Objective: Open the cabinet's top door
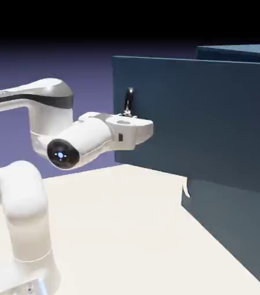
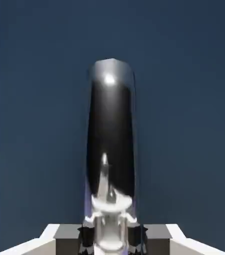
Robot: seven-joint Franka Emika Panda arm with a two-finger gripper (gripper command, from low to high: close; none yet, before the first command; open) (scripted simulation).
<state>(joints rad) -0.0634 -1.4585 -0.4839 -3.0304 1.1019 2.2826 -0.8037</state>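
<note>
Your pincer (image 2: 112, 239) is pinching the top door's silver handle (image 2: 111, 134); the top door (image 1: 195, 115) stands swung open from the cabinet (image 1: 236, 230).

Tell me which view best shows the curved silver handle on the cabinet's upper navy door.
The hand view: the curved silver handle stands large against the navy panel, its lower end between the fingertips. The exterior view shows it small and dark, partly hidden by the gripper.

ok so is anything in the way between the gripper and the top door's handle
Nothing visible stands between them: the gripper is closed on the handle itself, its fingertips on either side, with the navy top door just behind.
</note>
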